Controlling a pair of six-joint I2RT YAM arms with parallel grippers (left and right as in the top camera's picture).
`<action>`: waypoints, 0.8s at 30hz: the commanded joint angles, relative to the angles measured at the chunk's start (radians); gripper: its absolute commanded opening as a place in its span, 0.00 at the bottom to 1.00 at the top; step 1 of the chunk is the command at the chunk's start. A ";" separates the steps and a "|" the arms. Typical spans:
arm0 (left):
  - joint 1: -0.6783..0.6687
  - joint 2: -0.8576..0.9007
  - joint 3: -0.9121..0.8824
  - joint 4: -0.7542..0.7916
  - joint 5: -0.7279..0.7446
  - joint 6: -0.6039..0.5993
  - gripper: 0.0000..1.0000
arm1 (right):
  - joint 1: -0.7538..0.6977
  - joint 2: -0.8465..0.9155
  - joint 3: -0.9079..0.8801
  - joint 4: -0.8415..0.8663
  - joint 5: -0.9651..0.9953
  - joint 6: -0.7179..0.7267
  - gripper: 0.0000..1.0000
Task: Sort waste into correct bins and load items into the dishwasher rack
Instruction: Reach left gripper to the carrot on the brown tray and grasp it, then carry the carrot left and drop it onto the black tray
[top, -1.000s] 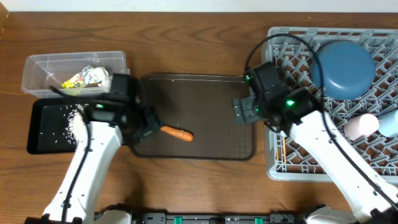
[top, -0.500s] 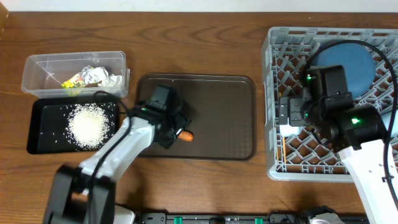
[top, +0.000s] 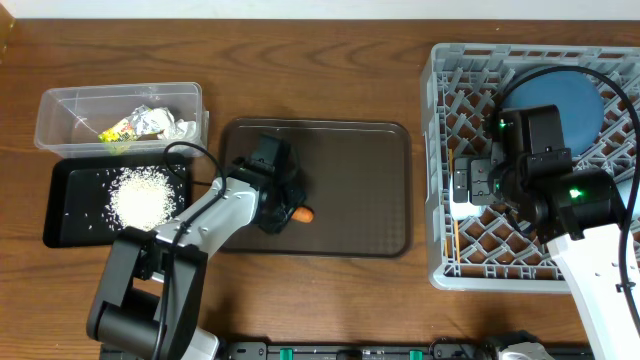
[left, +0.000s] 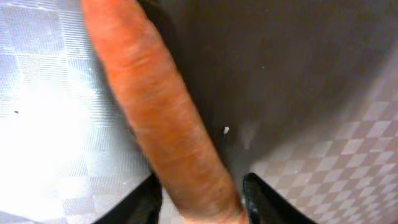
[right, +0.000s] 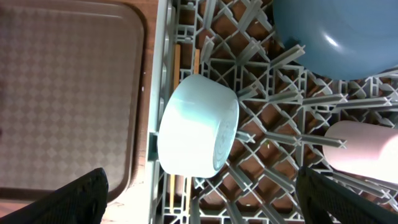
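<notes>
The small orange carrot lies on the brown serving tray, and my left gripper is closing on its end; in the overhead view only its tip shows past the left gripper. My right gripper is open and empty above the grey dishwasher rack, over the small pale-blue bowl lying on its side at the rack's left edge. The blue dish, a pink cup and chopsticks are in the rack. The clear tub holds the yellow wrapper and tissue. Rice lies in the black tray.
The brown tray's raised rim runs right beside the rack's left wall. The tub and black tray stand together at the left. The right arm's cable loops over the rack.
One second ago the right gripper was at the brown tray's right edge; it now hangs over the rack. The left gripper slid right along the carrot and is closing on it.
</notes>
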 joint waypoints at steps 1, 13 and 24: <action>-0.001 0.040 -0.016 -0.012 -0.013 0.005 0.38 | -0.010 -0.010 -0.003 -0.002 0.003 -0.012 0.95; 0.045 -0.008 -0.016 -0.029 -0.013 0.153 0.25 | -0.010 -0.010 -0.003 -0.005 0.004 -0.015 0.95; 0.315 -0.344 -0.016 -0.099 -0.050 0.412 0.25 | -0.010 -0.010 -0.003 -0.005 0.004 -0.015 0.95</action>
